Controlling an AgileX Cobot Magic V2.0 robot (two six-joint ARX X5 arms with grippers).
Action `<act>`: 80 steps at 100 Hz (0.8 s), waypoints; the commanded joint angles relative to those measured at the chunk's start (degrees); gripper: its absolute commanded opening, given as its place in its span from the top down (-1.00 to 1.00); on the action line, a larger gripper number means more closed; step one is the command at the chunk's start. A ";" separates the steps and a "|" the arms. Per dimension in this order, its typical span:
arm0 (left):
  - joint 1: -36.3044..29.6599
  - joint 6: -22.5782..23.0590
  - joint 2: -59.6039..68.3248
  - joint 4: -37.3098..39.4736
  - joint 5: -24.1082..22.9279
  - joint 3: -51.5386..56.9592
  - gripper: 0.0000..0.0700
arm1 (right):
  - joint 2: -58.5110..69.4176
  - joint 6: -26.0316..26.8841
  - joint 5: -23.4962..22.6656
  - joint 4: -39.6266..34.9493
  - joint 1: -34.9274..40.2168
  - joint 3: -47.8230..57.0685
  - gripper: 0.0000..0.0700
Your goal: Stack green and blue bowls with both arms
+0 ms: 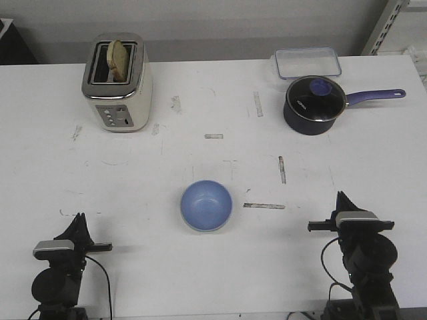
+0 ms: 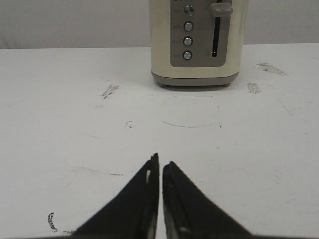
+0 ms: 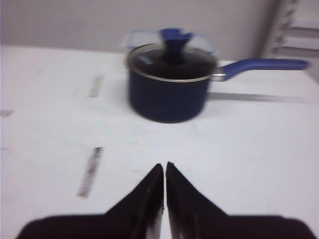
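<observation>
You see the light periwinkle blue round bowl (image 1: 206, 205) standing upright on the white table (image 1: 213, 267), between the two arms and a little ahead of them. A pale rim shows under its near edge, so in my judgement it probably sits already inside the pale green bowl, but the front view cannot confirm this, and no separate green bowl is visible anywhere. The left black pointed claw (image 2: 160, 167) and the right black pointed claw (image 3: 165, 169) both hang in the air above the near edge of the table, well apart from the bowl. Each is closed to a thin slit and grips nothing, which looks to me like the stacking is finished. Only the front view shows you the bowl; neither wrist camera catches it. The left wrist view gives you instead the cream toaster with a grey button panel (image 2: 197, 42), far ahead of that claw. The right wrist view, a little blurred, shows the dark navy saucepan with a glass lid and purple handle (image 3: 169, 84), with a clear plastic box (image 1: 307, 62) behind it.
</observation>
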 commanded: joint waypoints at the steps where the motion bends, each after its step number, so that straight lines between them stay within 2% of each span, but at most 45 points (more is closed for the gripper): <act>1: -0.02 0.74 -0.11 0.94 -0.02 -1.22 0.99 | -2.43 0.68 -0.02 1.55 -1.49 -3.45 1.00; 14: -0.02 0.74 -0.11 0.96 -0.02 -1.22 0.99 | -9.75 0.61 -0.09 6.01 -2.95 -11.43 1.00; 30: -0.02 0.74 -0.11 0.96 -0.02 -1.22 0.99 | -21.00 0.76 -0.44 6.84 -2.69 -19.98 1.00; 80: -0.09 0.74 -0.11 1.51 -0.02 -1.16 0.99 | -20.48 1.70 -0.46 5.99 -2.71 -19.87 1.00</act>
